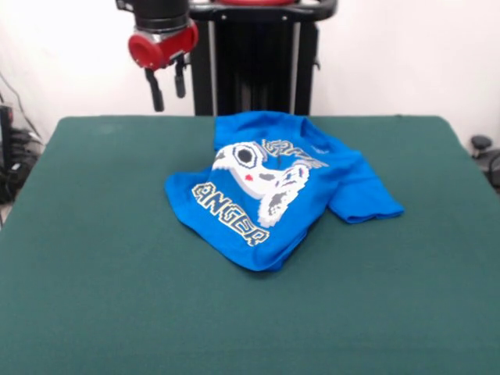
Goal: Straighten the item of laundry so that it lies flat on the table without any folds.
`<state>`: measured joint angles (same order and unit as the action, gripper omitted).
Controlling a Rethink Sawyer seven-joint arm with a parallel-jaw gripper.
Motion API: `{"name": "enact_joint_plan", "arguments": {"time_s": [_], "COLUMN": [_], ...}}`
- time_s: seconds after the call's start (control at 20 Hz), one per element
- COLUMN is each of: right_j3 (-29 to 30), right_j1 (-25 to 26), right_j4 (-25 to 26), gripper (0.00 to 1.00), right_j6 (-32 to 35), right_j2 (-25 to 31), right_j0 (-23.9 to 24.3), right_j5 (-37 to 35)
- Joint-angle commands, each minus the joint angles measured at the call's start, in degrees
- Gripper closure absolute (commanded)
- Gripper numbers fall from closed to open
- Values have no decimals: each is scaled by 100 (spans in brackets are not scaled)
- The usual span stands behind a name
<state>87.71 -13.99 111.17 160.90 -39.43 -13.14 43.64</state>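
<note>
The bright blue T-shirt (281,187) lies crumpled on the dark green table (94,258), a little right of the middle and toward the far side. Its white controller print and part of the yellow-outlined lettering show, bent by folds. One sleeve sticks out to the right. My gripper (167,84) hangs above the table's far left part, well left of and above the shirt. Its two black fingers (155,92) stand apart and hold nothing.
The robot's black pedestal (254,62) stands behind the table's far edge. Dark equipment (484,152) sits off the table at the right edge, and cables and gear (12,156) at the left edge.
</note>
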Motion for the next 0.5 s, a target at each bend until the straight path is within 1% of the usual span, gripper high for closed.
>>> {"name": "enact_joint_plan", "arguments": {"time_s": [0.05, 0.35, 0.5], "right_j3": [-964, -1210, -1337], "right_j1": [-16, 32, 158], "right_j4": [-110, -135, -151], "gripper": [0, 0, 0], "right_j6": [443, 694, 759], "right_j2": [490, 500, 493], "right_j0": [33, 103, 129], "right_j5": [-186, -86, -140]}}
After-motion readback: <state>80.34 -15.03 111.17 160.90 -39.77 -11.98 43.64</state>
